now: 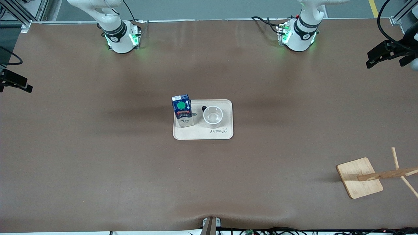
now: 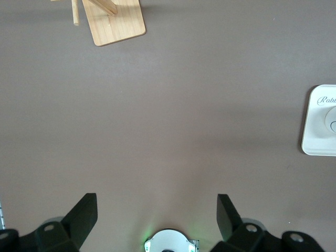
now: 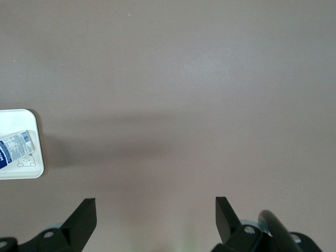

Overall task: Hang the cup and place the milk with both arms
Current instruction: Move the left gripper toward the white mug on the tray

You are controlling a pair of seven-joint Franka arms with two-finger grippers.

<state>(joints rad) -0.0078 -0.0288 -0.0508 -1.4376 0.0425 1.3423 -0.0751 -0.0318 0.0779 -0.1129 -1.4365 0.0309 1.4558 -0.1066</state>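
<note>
The cup point(image 1: 213, 116), a white mug seen from above with its black handle toward the arms' bases, stands on a cream tray point(image 1: 196, 133) in the middle of the table. Beside it on the tray, toward the right arm's end, stands the milk point(image 1: 182, 110), blue with a green cap. Both grippers show in the front view. My left gripper point(image 2: 156, 214) hangs open high over bare table above its own base point(image 2: 169, 243), with the tray's edge point(image 2: 317, 126) off to one side. My right gripper point(image 3: 155, 215) is open over bare table too, with the milk point(image 3: 14, 147) at the view's edge.
A wooden rack with a flat base point(image 1: 359, 178) and a pegged pole point(image 1: 388, 174) stands near the front camera at the left arm's end; its base point(image 2: 116, 22) shows in the left wrist view. My black grippers hang at both table ends.
</note>
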